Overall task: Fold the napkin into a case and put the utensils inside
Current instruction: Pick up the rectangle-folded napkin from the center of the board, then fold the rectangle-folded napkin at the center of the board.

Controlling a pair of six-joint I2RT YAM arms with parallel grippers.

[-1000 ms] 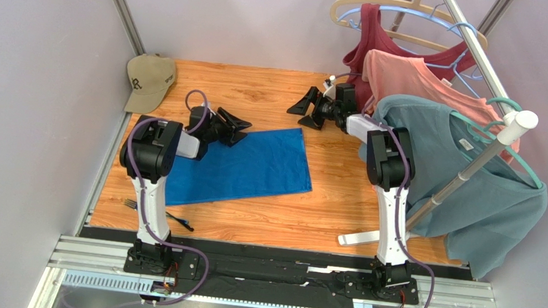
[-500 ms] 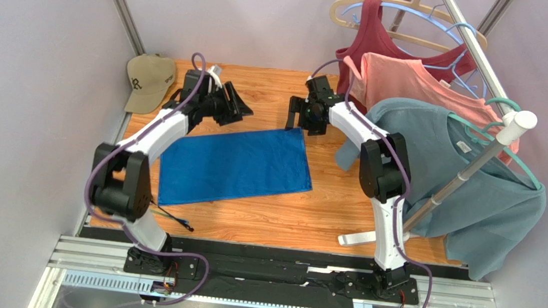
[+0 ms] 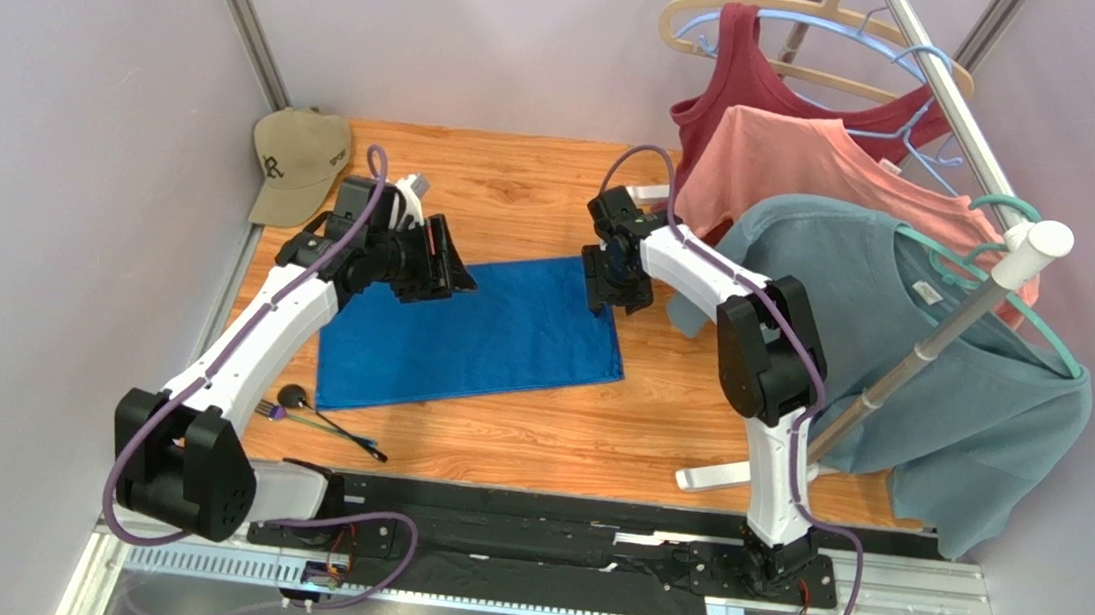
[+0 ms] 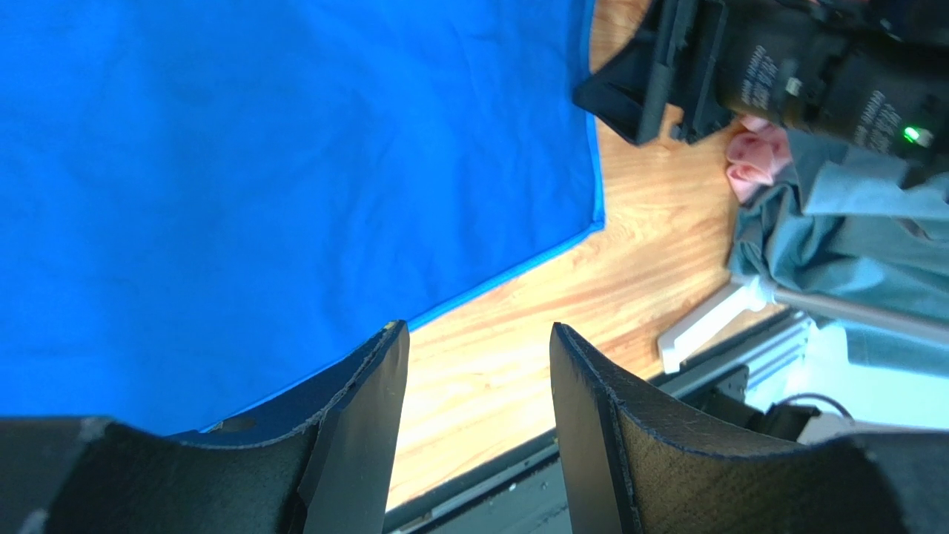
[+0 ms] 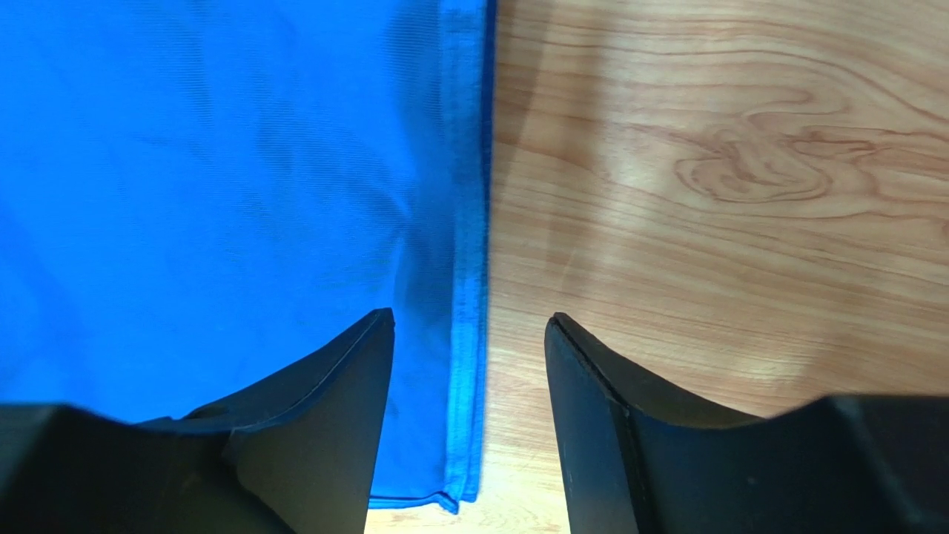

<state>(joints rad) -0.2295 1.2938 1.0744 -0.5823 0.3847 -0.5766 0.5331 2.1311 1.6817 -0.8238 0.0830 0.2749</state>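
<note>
- Both my arms have swung in over the napkin [image 3: 468, 338]. A second ago my right jaws [image 3: 604, 283] were out past the far edge of the cloth and my left arm was already reaching out to that edge.
- Now my left jaws [image 3: 445, 260] hover over the far-left part of the cloth, and my right jaws sit at its far-right corner.
- Left wrist view: my left jaws [image 4: 473, 334] are spread apart with nothing between them. The cloth's edge and bare table [image 4: 624, 278] show through the gap.
- Right wrist view: my right jaws [image 5: 468, 323] are spread too, gripping nothing, and they straddle the napkin's [image 5: 223, 178] right hem.
- The napkin itself hasn't budged. It lies flat on the table [image 3: 520, 185] as a rectangle, not yet a narrow case.
- I read this as closing my right jaws on the napkin's right edge.
- The napkin's long axis runs left to right across the table, a little skewed, with the right end lying farther from my bases than the left.
- With my left arm stretched out, the utensils [image 3: 324, 422] are uncovered. They are thin dark sticks on bare table just beside the napkin's near-left corner, outside the cloth, slanting toward the near right.
</note>
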